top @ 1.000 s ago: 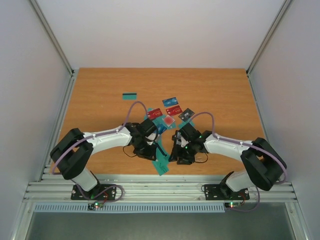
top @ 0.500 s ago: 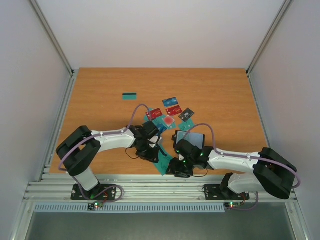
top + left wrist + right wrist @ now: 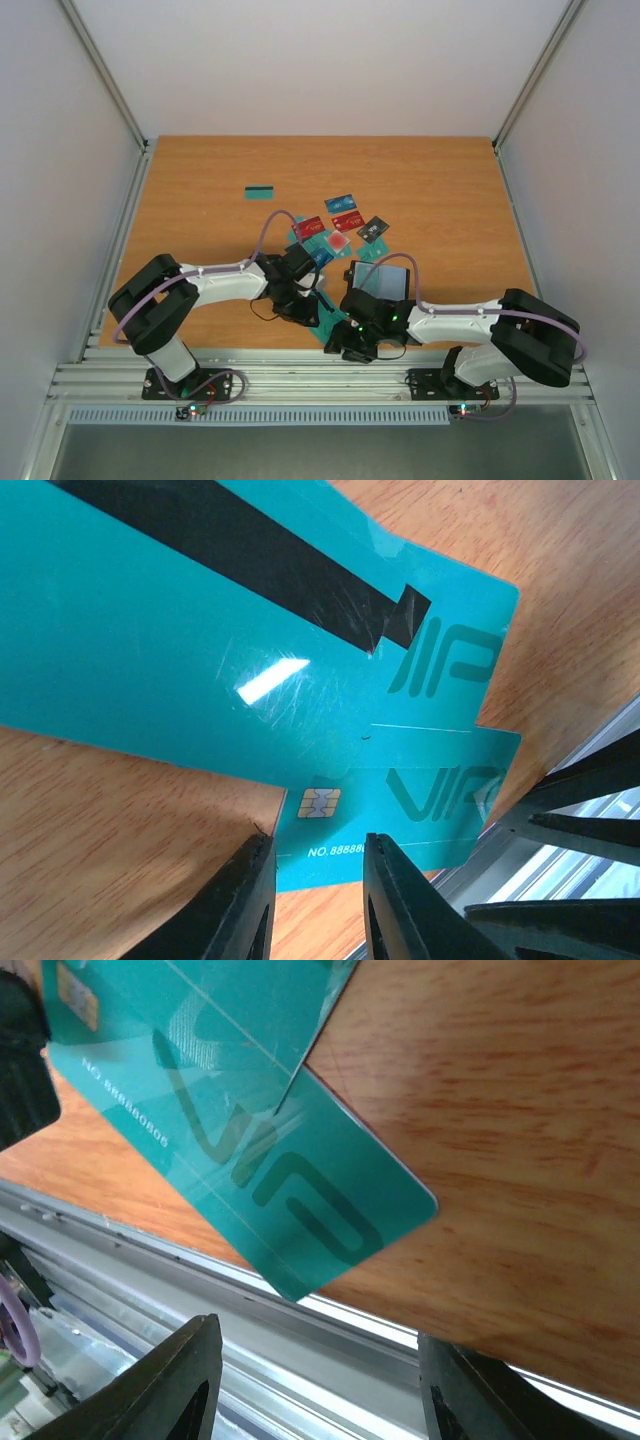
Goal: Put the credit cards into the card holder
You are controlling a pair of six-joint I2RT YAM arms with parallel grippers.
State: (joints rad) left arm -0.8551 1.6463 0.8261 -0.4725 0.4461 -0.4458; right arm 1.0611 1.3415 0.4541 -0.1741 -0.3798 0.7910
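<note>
Three overlapping teal credit cards lie at the table's near edge: two with a black stripe (image 3: 200,610) and a chip card (image 3: 400,800) beneath them. My left gripper (image 3: 312,885) hovers over the chip card's near edge, jaws a narrow gap apart, gripping nothing. My right gripper (image 3: 320,1385) is part open just off the table's front edge, facing a teal card (image 3: 300,1200) whose corner overhangs that edge. From above, the left gripper (image 3: 300,305) and right gripper (image 3: 345,342) flank these cards (image 3: 326,325). The card holder (image 3: 384,279) lies open behind the right wrist.
More cards lie mid-table: a lone teal one (image 3: 260,191), blue (image 3: 341,203), two red (image 3: 347,220), dark grey (image 3: 373,229) and a teal cluster (image 3: 325,243). A metal rail (image 3: 300,1360) runs along the near edge. White walls enclose the table.
My right arm has swung back and left to the table's front edge, uncovering the card holder. The left gripper has shifted only slightly over the teal cards.
</note>
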